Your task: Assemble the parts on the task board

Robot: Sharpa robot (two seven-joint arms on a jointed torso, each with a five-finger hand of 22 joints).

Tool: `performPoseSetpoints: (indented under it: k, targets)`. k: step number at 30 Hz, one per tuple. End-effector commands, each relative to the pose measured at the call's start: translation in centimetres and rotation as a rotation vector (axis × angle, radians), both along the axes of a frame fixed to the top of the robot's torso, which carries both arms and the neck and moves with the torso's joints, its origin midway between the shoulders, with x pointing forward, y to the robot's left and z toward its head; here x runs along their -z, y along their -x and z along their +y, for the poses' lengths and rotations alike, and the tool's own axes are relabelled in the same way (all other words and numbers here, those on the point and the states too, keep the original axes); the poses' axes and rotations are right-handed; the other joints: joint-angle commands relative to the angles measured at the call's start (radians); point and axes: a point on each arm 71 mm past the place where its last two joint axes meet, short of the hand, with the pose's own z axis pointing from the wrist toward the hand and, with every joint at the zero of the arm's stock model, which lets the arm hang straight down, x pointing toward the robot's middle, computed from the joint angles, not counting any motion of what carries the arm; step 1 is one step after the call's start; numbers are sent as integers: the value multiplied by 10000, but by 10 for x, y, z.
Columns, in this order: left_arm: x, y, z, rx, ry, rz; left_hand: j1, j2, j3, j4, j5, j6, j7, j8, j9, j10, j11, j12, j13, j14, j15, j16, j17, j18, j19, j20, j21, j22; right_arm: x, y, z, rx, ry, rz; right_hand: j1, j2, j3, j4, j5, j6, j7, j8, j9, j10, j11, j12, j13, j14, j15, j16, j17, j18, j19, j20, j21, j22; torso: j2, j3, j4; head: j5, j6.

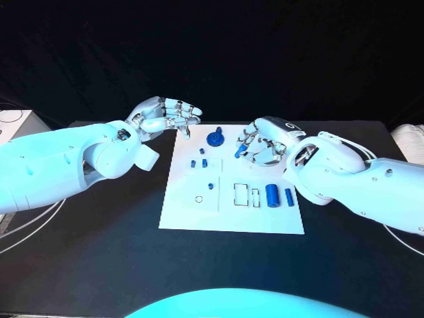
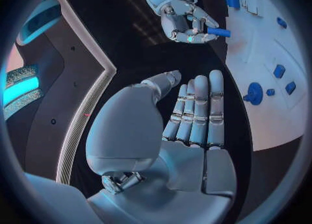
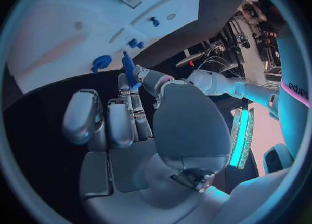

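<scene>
The right hand (image 1: 260,142) pinches a short blue cylindrical peg (image 1: 240,152) between thumb and fingertip, its other fingers loosely curled, above the far right part of the white rectangular task board (image 1: 233,218) on the black table (image 1: 97,265). The left hand (image 1: 164,116) hovers off the board's far left corner, fingers straight and side by side, holding nothing. A round blue knob-shaped part (image 1: 215,138) sits between the two hands

Blue peg's (image 1: 240,152) lower end sticking out from right fingertips (image 1: 262,142)
</scene>
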Motion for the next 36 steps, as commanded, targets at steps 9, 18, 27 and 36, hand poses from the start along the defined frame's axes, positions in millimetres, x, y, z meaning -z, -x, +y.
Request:
performPoseSetpoints:
  k: [9,18,27,36]
  targets:
    - [-1,0,-5,210,161,-6,-34,20,-42,13,16,-79,-13,46,-14,-80,4,34,-13,21,23,-40,-5,152,61,-30,-55,-14,22,36,59,-1775,-113,285,138,195,20,-75,73,2,-10,36,366,264,-171,-67,-3,207,-43,20,-48,-77,47,-26,-11,-35,18,-9,25,253,-82]
    - [-1,0,-8,258,179,0,-34,20,-42,13,16,-79,-13,46,-14,-80,4,34,-13,21,23,-40,-5,152,61,-30,-55,-14,46,51,83,-2365,192,563,137,196,26,-85,85,-17,-1,36,378,258,-164,-86,-1,203,-38,14,-59,-76,42,-24,-20,-43,20,-14,21,355,-161]
    - [-1,1,-8,279,180,14,-34,20,-42,13,16,-79,-13,46,-14,-80,4,34,-13,21,23,-40,-5,152,61,-30,-55,-14,61,52,90,-2446,703,690,133,192,24,-88,86,-24,3,36,383,257,-160,-93,1,202,-36,12,-65,-76,40,-23,-23,-45,26,-4,24,398,-255]
    - [-1,1,-9,307,183,27,-34,20,-42,13,16,-79,-13,46,-14,-80,4,34,-13,21,23,-40,-5,152,61,-30,-55,-14,68,52,92,-2436,995,723,133,192,24,-88,86,-24,3,36,383,257,-160,-93,1,202,-36,12,-65,-76,40,-23,-23,-45,21,5,16,412,-301]
